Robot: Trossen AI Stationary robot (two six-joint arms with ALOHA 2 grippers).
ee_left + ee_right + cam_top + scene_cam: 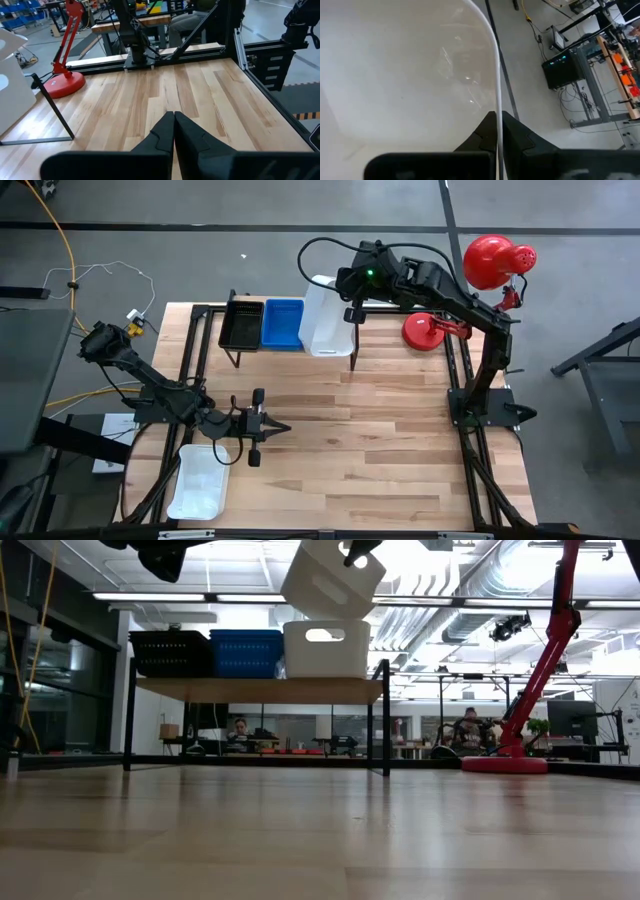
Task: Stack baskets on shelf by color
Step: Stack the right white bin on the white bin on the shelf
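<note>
The right gripper [497, 131] pinched the rim of a white basket [332, 578], tilted above the white one on the shelf [260, 690]; next it needed levelling and lowering in.

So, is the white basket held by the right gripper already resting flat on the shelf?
No, the held white basket hangs tilted above the shelf.
</note>
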